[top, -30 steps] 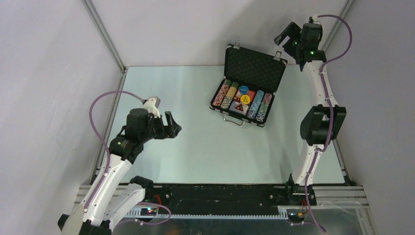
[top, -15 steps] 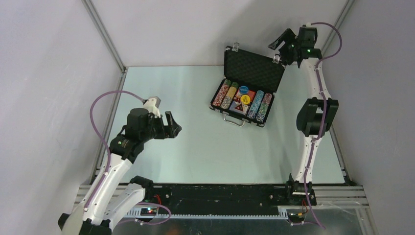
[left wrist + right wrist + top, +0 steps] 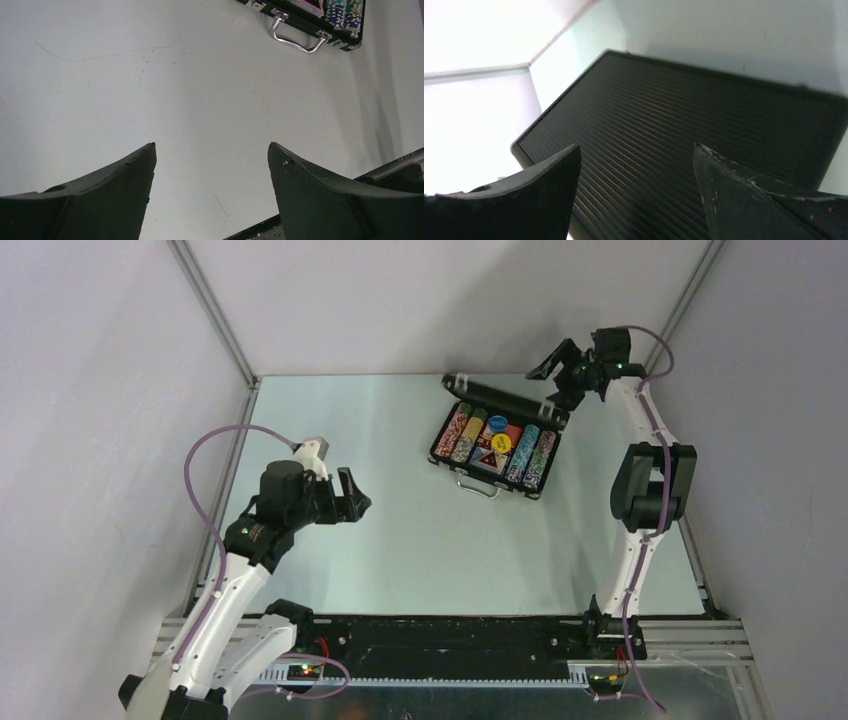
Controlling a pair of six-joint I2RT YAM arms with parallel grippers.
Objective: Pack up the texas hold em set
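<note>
The right gripper (image 3: 556, 362) is hanging spread-jawed, grasping nothing, behind the tilted ribbed lid (image 3: 684, 115) of the black rectangular briefcase (image 3: 515, 484) sitting far-centre on the pale table (image 3: 400, 540). Risk: hard fingers skidding across those ribs, dropping the lid askew onto the striped round chips (image 3: 462, 433). The left gripper (image 3: 211, 147) is idling open, well apart.

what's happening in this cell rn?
The right gripper, jaws open, is behind the lid of the black case, pushing it forward. The lid stood upright a second ago and now leans partly forward, still well above the chips. The left gripper hovers open over the table, away from the case. The case is not yet shut.
</note>
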